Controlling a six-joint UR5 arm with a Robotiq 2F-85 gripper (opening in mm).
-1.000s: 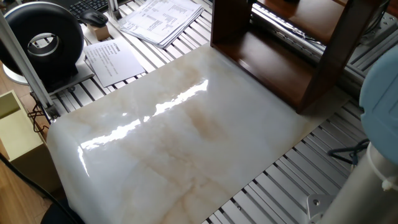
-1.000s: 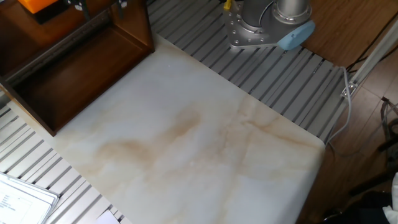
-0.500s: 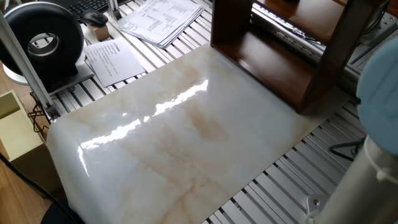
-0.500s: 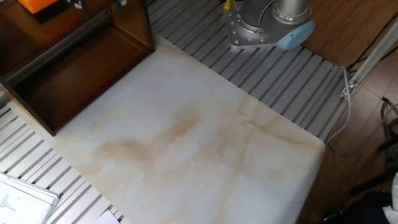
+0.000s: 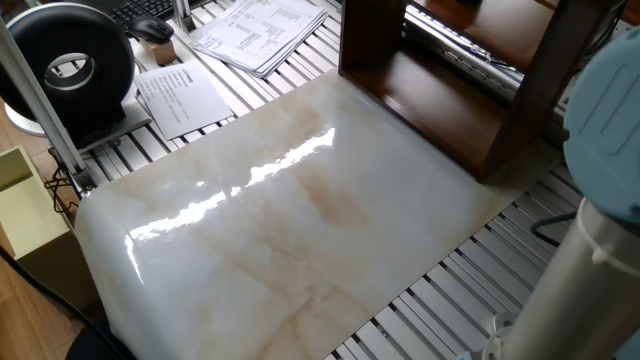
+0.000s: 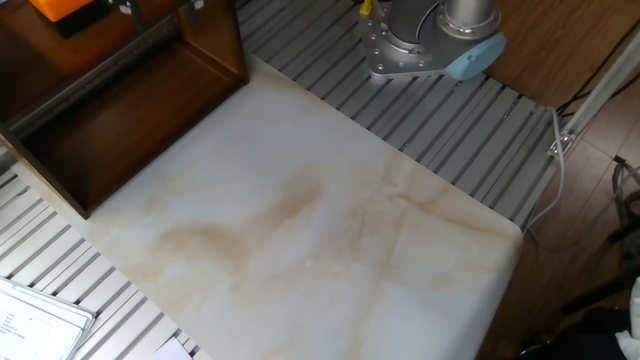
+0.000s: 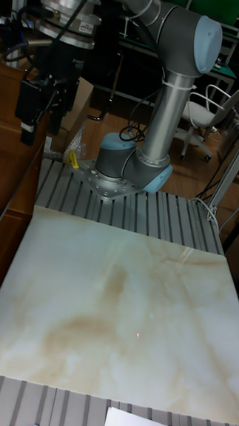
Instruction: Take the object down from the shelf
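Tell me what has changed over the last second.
Only the arm moved: in one fixed view it now fills more of the right edge, reaching further left. The block sits on the shelf where it was, not taken hold of. The slab and papers are unchanged. The gripper hangs near the shelf; I cannot tell how its jaws stand.

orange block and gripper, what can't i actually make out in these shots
- Orange block: the other fixed view's top edge cuts it off, so no knob shows; in the tall view only a sliver at the left edge.
- Gripper: the tall view shows it dark above the shelf; fingertips too dim to tell open or shut.
- One fixed view: the arm's blurred blue joint hides the right side; block out of frame.
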